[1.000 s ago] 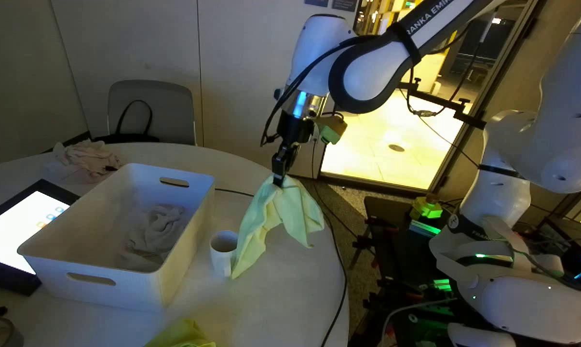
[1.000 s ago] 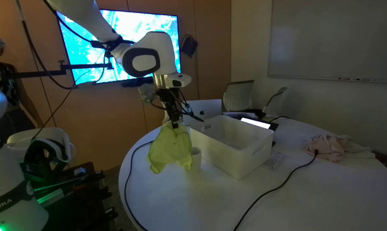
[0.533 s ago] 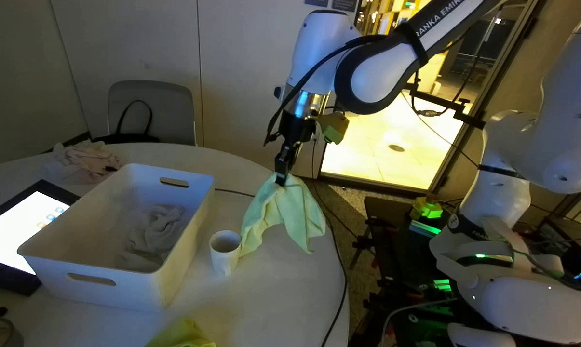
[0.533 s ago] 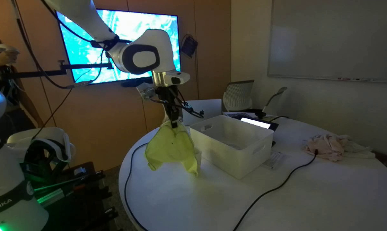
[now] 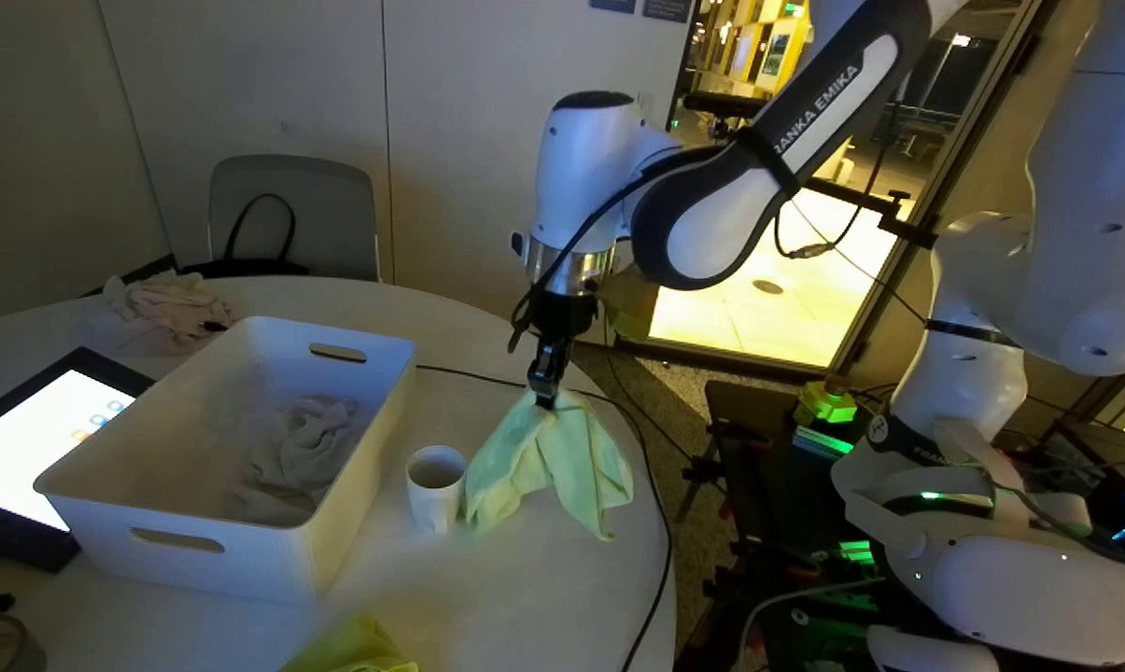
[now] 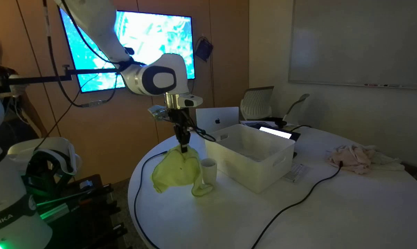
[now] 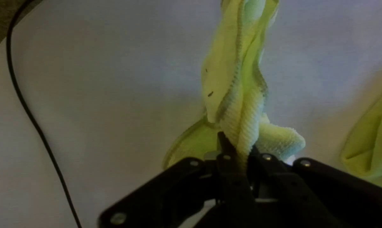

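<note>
Yellow-green cloth (image 5: 581, 457): hangs lower than a second ago, over the white table (image 5: 525, 602), one corner now curled on its surface just beside the white mug (image 5: 435, 495).
Gripper (image 5: 544, 396): lower as well, jaws drawn narrow, pinching the cloth at its peak.
Flaps: slant down from that peak like a tent, one towards the mug, another towards the table edge; whether the second touches down is hard to tell.
Long axis: in the wrist view, the folded strip runs from the jaws towards the top of that view.
Table edge: curves close by on the side opposite the mug, a black cable (image 7: 9, 47) following it.
Mug side: tight, with the white tub (image 5: 259, 565) standing just beyond.
Wider room: along the tabletop towards a second yellow-green cloth (image 5: 352, 651), apart from the first.
</note>
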